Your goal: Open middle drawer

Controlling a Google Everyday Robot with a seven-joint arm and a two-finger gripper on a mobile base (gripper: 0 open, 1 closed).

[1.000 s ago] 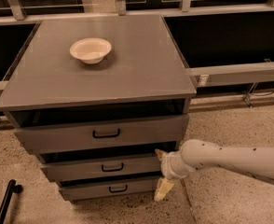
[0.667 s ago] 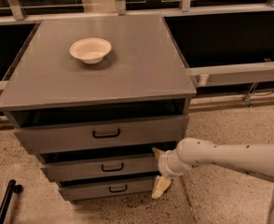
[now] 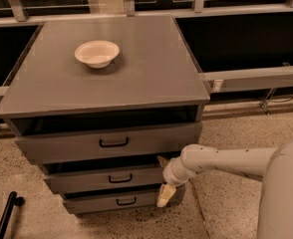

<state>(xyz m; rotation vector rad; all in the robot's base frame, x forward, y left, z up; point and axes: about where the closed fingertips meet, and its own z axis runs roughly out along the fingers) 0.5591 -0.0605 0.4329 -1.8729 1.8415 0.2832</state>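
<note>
The middle drawer [image 3: 106, 179] is the mid-sized grey front with a small black bar handle [image 3: 120, 179], between the taller top drawer [image 3: 76, 146] and the smallest bottom drawer [image 3: 101, 201]. A dark gap shows above its front. My gripper [image 3: 164, 179] is at the right end of the middle drawer's front, reaching in from the right on a white arm [image 3: 226, 161]. It is open: one finger [image 3: 162, 161] sits above the front's top edge and the cream finger [image 3: 165, 195] hangs below it, in front of the bottom drawer's right end.
A cream bowl [image 3: 97, 53] stands on the grey cabinet top [image 3: 151, 73]. A pale-framed window wall runs behind the cabinet, with a rail [image 3: 251, 76] at the right. A black bar [image 3: 7, 214] lies on the speckled floor at the lower left.
My gripper has moved a little left and down, closer against the right end of the middle drawer. The drawers and bowl have not moved.
</note>
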